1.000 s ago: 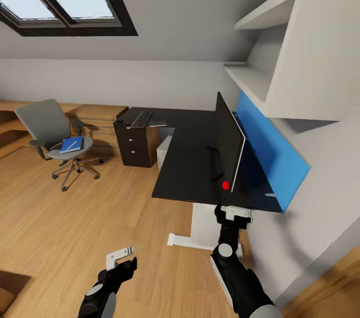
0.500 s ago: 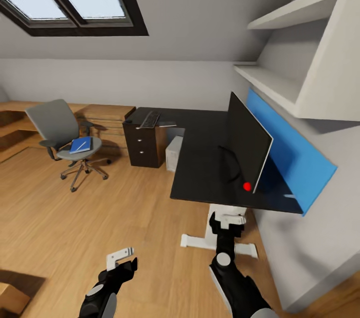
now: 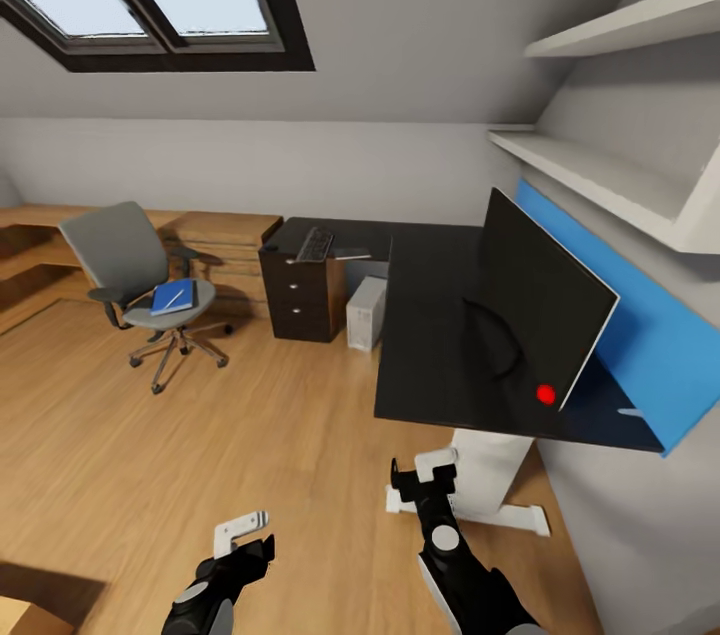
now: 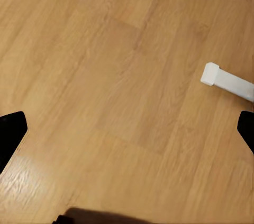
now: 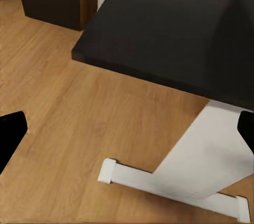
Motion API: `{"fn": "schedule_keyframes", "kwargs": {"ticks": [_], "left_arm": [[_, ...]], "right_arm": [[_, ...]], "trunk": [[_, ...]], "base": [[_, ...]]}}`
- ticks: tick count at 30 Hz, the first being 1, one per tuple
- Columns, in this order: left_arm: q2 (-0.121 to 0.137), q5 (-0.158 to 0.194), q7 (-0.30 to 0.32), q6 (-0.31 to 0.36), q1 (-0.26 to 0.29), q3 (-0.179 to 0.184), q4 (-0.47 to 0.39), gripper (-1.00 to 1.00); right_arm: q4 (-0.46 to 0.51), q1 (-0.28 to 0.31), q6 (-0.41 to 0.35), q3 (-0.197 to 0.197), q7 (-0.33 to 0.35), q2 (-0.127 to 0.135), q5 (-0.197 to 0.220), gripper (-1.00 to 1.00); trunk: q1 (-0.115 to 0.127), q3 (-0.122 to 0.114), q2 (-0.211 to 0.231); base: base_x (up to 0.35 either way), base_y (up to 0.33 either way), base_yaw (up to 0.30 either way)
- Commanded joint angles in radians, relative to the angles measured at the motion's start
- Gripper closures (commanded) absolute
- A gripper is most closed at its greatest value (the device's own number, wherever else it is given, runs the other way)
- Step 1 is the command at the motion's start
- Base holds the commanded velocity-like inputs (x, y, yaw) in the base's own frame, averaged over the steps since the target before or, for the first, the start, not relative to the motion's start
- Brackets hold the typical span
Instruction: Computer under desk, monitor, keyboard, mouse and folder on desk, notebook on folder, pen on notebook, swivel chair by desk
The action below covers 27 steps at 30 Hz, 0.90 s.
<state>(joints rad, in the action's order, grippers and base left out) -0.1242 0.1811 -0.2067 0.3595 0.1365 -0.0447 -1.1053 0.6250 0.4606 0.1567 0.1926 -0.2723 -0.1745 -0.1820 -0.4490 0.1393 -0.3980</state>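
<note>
The wooden floor [image 3: 200, 435] spreads under a black-topped L-shaped desk [image 3: 440, 315] set against the right wall, its white leg [image 5: 196, 166] planted on a flat foot. The monitor [image 3: 545, 305] stands on the near end of the desk, tilted, with a red dot at its lower corner. A grey swivel chair [image 3: 135, 265] sits well apart from the desk at the left, with the blue folder [image 3: 172, 297] on its seat and the thin white pen [image 3: 174, 296] lying on top. The light grey computer [image 3: 366, 313] stands on the floor under the desk, beside the dark drawers [image 3: 300, 300]. The keyboard [image 3: 315, 244] lies on the far end of the desk above the drawers. Both arms hang low over the floor: the left gripper [image 3: 238, 530] and the right gripper [image 3: 425, 477] each have jaws spread wide, holding nothing.
</note>
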Motion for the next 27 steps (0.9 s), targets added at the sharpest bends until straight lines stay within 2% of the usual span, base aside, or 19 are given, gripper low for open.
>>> {"fn": "schedule_keyframes", "kwargs": {"ticks": [1, 7, 8, 11, 27], "left_arm": [[0.0, 0.011, -0.005, 0.004, 0.0, 0.0, -0.001, -1.0], [0.0, 0.011, -0.005, 0.004, 0.001, -0.001, 0.001, -1.0], [0.0, 0.011, -0.005, 0.004, 0.001, -0.001, 0.001, -1.0], [0.001, 0.012, -0.004, 0.004, 0.001, -0.002, 0.001, -1.0], [0.0, 0.013, -0.005, -0.032, 0.0, -0.004, 0.001, -1.0]], "right_arm": [[-0.004, 0.001, 0.0, 0.002, -0.005, 0.0, -0.008, -1.0], [-0.027, 0.001, 0.001, 0.009, 0.025, 0.0, -0.009, -1.0], [-0.042, 0.001, 0.001, 0.023, 0.053, 0.0, -0.009, -1.0], [-0.054, 0.001, 0.001, 0.029, 0.069, 0.0, -0.009, -1.0], [-0.064, 0.001, 0.002, 0.034, 0.081, 0.0, -0.01, -1.0]], "trunk": [[-0.001, 0.002, -0.002], [-0.001, 0.002, -0.002], [-0.001, 0.002, -0.002], [-0.001, 0.002, -0.002], [-0.001, 0.002, -0.002]], "base": [[0.223, 0.286, 0.0], [0.224, 0.285, 0.0], [0.223, 0.286, 0.0], [0.221, 0.289, 0.0], [0.189, 0.303, 0.0]]}}
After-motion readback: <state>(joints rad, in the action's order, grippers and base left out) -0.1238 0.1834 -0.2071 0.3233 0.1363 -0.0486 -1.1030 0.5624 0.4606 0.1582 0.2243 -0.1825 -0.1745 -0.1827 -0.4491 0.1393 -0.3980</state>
